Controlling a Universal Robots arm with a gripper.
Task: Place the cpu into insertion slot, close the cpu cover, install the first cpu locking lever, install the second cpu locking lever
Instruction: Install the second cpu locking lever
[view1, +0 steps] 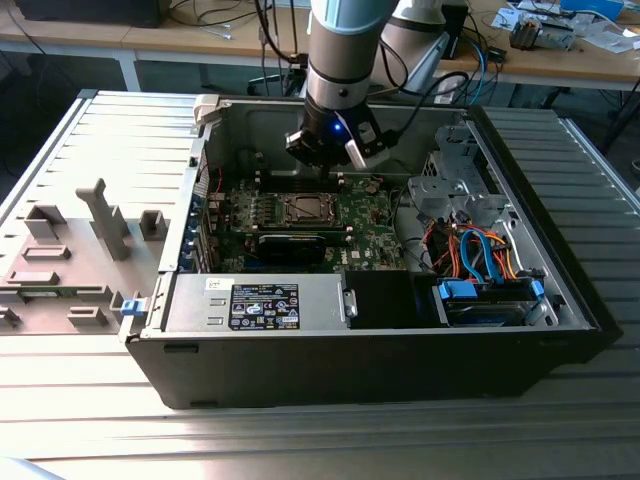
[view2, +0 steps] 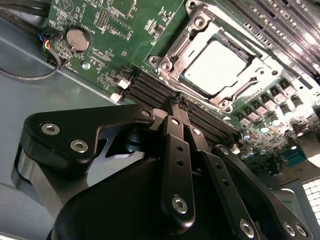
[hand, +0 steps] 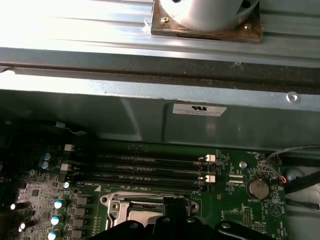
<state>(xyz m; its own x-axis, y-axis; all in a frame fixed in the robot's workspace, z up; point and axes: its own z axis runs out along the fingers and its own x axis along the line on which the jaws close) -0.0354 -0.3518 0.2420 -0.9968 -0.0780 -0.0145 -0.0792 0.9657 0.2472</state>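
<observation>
The cpu (view2: 217, 67) lies flat in the insertion slot (view1: 305, 208) on the green board, its silver-grey top showing. The cpu cover (view2: 182, 37), a silvery frame, lies down around it. My gripper (view2: 177, 100) hovers above the board just beside the socket, over the black memory slots (view2: 150, 90). Its two black fingers (view2: 176, 145) are pressed together with nothing between them. In the exterior view the gripper (view1: 330, 152) hangs inside the open case, a little behind the socket. The first wrist view shows the socket's metal edge (hand: 116, 206) just past the gripper body (hand: 175, 225).
Case walls ring the board. A black-labelled box (view1: 265, 305) sits in front of it. A drive cage with blue and orange cables (view1: 480, 260) is at the exterior view's right. A coin battery (view2: 77, 39) and thin wires lie near the socket. Grey fixtures (view1: 100, 220) stand outside the case.
</observation>
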